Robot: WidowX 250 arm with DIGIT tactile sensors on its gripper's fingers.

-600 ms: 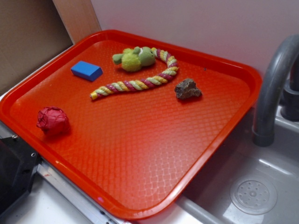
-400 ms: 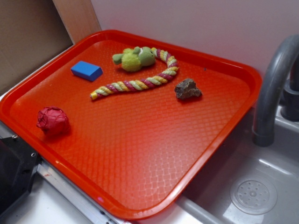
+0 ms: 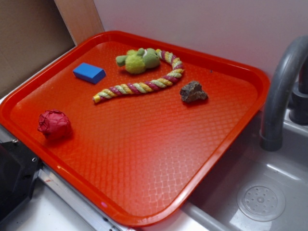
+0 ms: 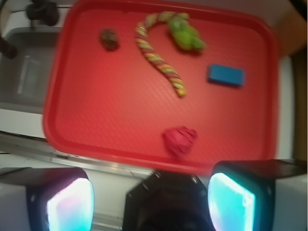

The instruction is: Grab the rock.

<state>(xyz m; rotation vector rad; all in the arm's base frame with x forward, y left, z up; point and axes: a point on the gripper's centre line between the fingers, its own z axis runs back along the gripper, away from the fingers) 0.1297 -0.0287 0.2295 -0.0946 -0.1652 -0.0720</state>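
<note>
On the red tray (image 3: pixel 144 159), everything gets placed off the rope toy (image 3: pixel 144 82), the striped yellow-pink cord with a green plush head at its far end. Exterior view: rock (image 3: pixel 193 91) lies just right of the rope's bend, close to it but not touching, resting flat on the tray floor, brown-grey and lumpy. Blue block (image 3: pixel 89 72) sits left of the rope, near the plush head, apart from it. Red ball (image 3: pixel 54 124) is well down and left from the rope's loose tail end, near the tray's left rim, wrinkly surface. Grey faucet (image 3: pixel 281 91) stands well right of the rope, off the tray, over a grey sink (image 3: pixel 260 197) with a round drain.

Wrist view, blurry: rope toy (image 4: pixel 161 50) runs across the upper middle of the tray (image 4: pixel 96 120). Rock (image 4: pixel 109 38) is left of the rope's curved end, apart from it. Blue block (image 4: pixel 225 75) right of the rope. Red ball (image 4: pixel 179 140) below the rope's tail, near the tray's near rim. Gripper (image 4: pixel 151 202) hangs off the tray's near edge, well away from the rope and rock, touching nothing; its two fingers (image 4: pixel 67 204) show at the bottom corners with a wide gap between them, jaws spread apart and empty. Gripper not visible in the exterior view.
</note>
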